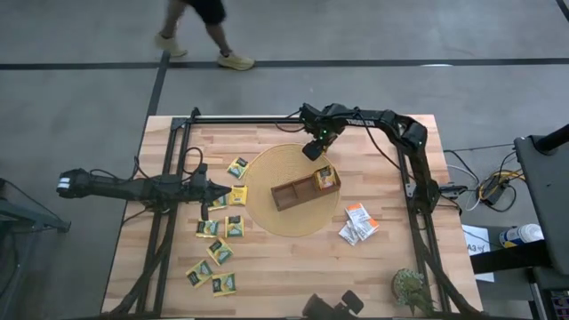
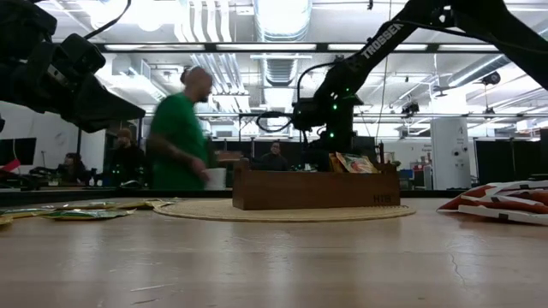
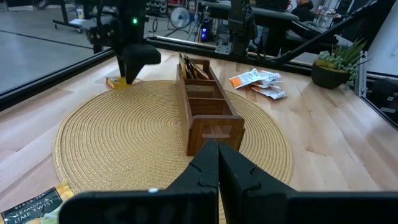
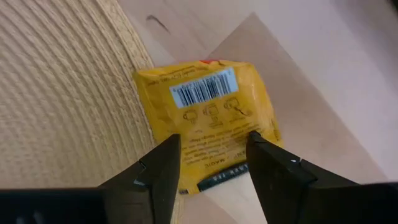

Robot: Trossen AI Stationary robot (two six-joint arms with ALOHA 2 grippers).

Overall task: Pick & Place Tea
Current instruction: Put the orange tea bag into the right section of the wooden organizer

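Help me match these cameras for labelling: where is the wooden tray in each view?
High view: wooden tray, centre, on the round woven mat.
Low view: tray right of centre, on the mat.
Left wrist view: tray in the middle, on the mat.
Right wrist view: not in it; only the mat's edge shows.
Shared landmark: the mat.

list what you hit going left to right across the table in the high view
left gripper → yellow-green tea packets → woven mat → wooden tray → white-and-orange packets → potted plant
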